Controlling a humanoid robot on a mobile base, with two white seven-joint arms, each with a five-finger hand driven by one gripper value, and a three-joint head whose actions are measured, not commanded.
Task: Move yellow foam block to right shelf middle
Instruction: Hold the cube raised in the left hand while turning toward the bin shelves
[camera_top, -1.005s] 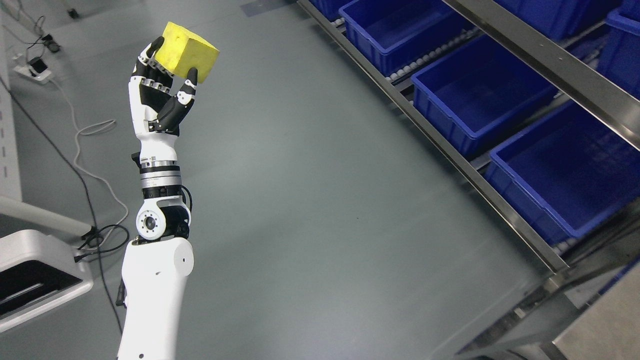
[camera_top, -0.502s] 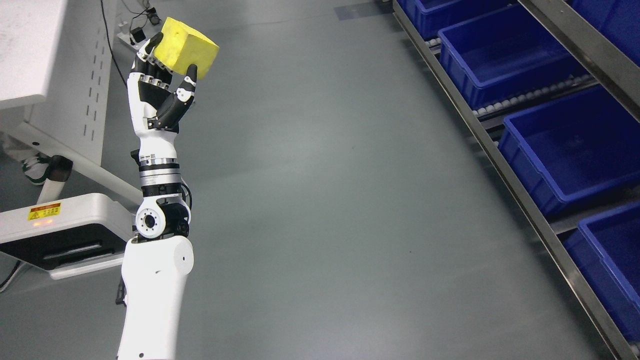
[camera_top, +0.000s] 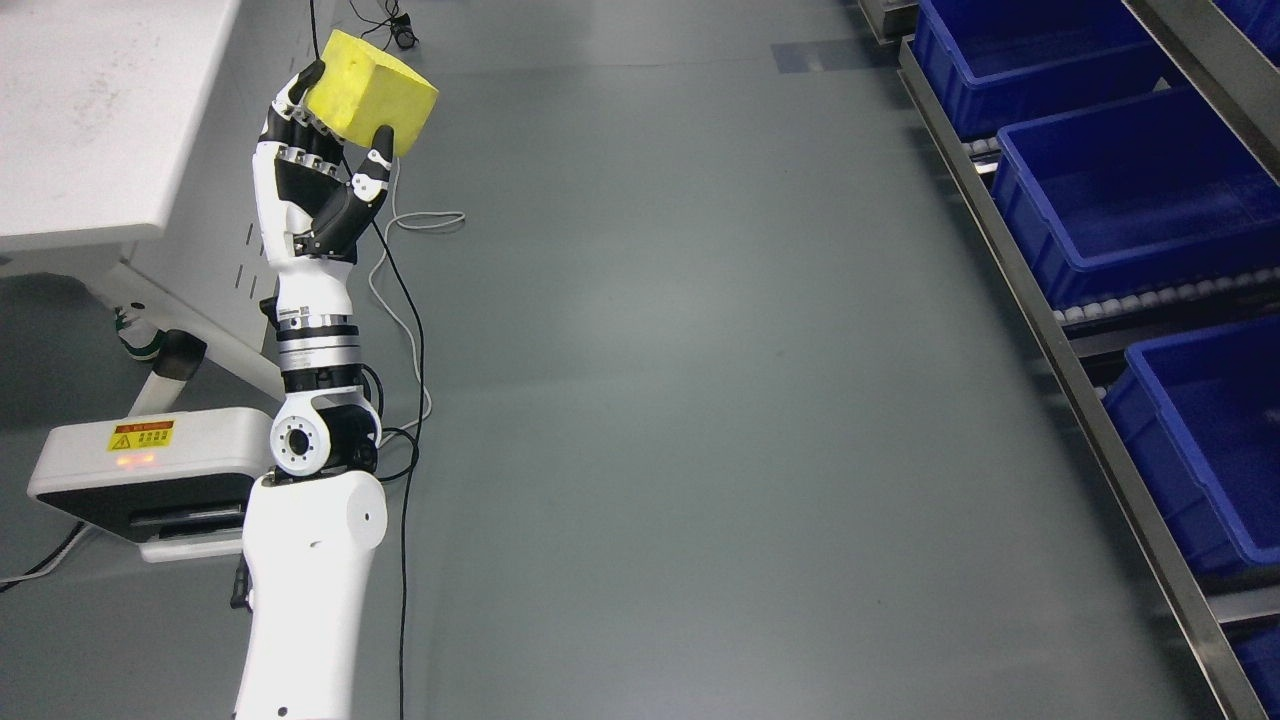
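Note:
My left hand (camera_top: 335, 130) is raised high at the upper left of the head view, its black fingers curled around a yellow foam block (camera_top: 375, 88). The block is a chunky cube held above the grey floor. The white left arm (camera_top: 310, 560) rises from the bottom edge. The shelf (camera_top: 1090, 400) runs along the right edge, with blue bins (camera_top: 1130, 190) on roller tracks. My right arm is out of view.
A white table (camera_top: 90, 120) stands at the upper left, with a white-and-black base unit (camera_top: 140, 475) bearing a yellow warning label below it. Black and white cables (camera_top: 410, 300) trail over the floor behind my arm. Grey floor (camera_top: 700, 400) lies between arm and shelf.
The whole picture has shifted, so the camera turned: the shelf has slid toward the right edge and the table has come into view. My left hand keeps the block in the same pose.

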